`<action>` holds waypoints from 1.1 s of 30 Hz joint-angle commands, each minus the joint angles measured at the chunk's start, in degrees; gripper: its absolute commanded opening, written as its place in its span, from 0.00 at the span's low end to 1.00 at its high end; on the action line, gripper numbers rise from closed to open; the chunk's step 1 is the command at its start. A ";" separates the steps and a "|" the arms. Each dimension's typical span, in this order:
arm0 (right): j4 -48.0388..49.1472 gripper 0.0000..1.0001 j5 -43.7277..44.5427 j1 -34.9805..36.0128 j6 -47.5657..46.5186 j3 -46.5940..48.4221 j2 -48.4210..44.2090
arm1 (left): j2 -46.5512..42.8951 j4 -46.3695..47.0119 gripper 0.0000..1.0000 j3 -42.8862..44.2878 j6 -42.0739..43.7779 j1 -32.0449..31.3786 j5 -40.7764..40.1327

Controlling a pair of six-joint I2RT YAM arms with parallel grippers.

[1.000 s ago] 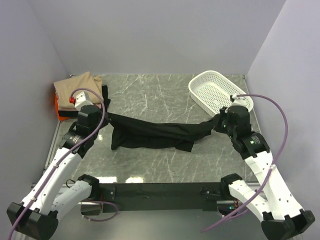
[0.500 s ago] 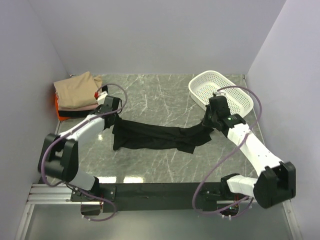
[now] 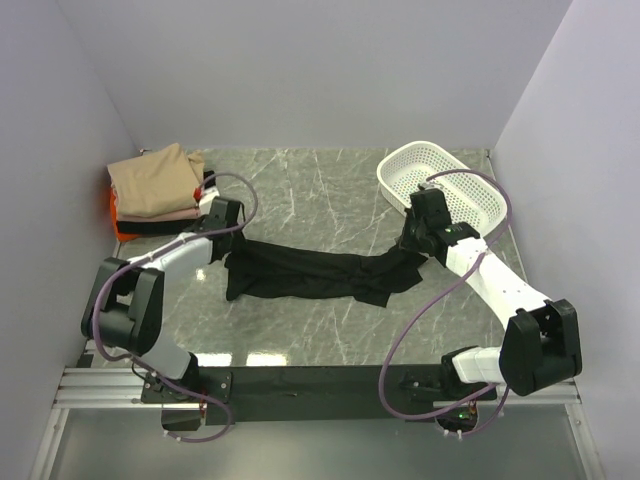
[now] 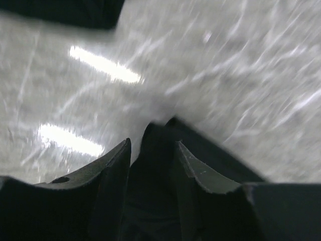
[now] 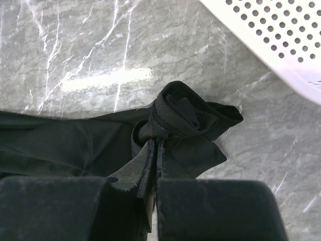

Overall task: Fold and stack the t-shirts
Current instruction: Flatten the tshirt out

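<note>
Pinches one bunched end of the black t-shirt in the tightly closed right claw, near the white basket. Leaves the left claw parted around the other end, with cloth strung low along the worktop and folded t-shirts beyond.

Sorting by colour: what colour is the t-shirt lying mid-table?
The t-shirt is plain black, clearest in the top external view.
</note>
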 commanded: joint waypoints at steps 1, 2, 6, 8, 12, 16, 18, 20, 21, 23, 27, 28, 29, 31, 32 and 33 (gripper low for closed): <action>2.38 0.00 0.94 -0.29 -0.73 1.94 -0.49 | -4.21 3.29 0.46 -5.36 -1.02 0.47 4.21; 2.38 0.00 0.94 -0.29 -0.90 1.77 -0.58 | -5.00 3.64 0.45 -6.17 -1.12 0.47 5.09; 2.55 0.00 0.59 -0.38 -0.99 1.15 -1.19 | -5.54 5.57 0.45 -8.89 -1.21 2.40 8.26; 2.73 0.00 0.41 -0.38 -0.91 0.89 -1.28 | -5.45 5.49 0.45 -8.99 -1.29 2.93 8.97; 2.73 0.00 0.49 -0.38 -1.08 0.45 -1.28 | -8.60 4.52 0.45 -10.73 -2.70 3.02 7.92; 2.90 0.00 0.41 -0.38 -1.08 0.27 -0.85 | -14.93 4.44 0.46 -12.94 -3.57 3.11 7.56; 2.90 0.00 -0.03 -0.38 -0.99 0.36 -0.76 | -18.01 4.52 0.47 -14.43 -3.67 3.11 8.17; 3.08 0.00 -0.29 -0.38 -1.08 0.27 -0.76 | -18.02 3.91 0.47 -14.79 -3.40 3.02 8.97; 3.17 0.00 -0.64 -0.38 -1.17 0.36 -0.67 | -17.41 3.82 0.47 -14.79 -3.31 3.11 9.14; 3.17 0.00 -0.91 -0.38 -1.08 0.36 -0.76 | -15.22 3.47 0.47 -14.61 -2.96 3.20 10.10; 2.91 0.00 -0.91 -0.47 -1.17 0.27 -1.19 | -12.66 3.73 0.46 -14.09 -2.53 3.28 11.78; 2.90 0.00 -0.74 -0.38 -1.17 0.18 -1.28 | -12.13 3.64 0.46 -13.91 -2.44 3.20 11.95; 2.90 0.00 -0.65 -0.38 -1.17 0.10 -1.46 | -11.87 3.56 0.46 -13.73 -2.43 3.37 11.87; 2.82 0.00 -0.65 -0.38 -1.08 0.01 -1.55 | -11.25 3.99 0.46 -13.56 -2.17 3.46 11.96; 2.82 0.00 -0.73 -0.38 -1.17 0.01 -1.63 | -10.99 4.08 0.46 -13.47 -2.34 3.55 11.70; 2.90 0.00 -0.73 -0.47 -1.17 -0.08 -1.72 | -10.72 4.43 0.46 -13.38 -2.17 3.63 12.04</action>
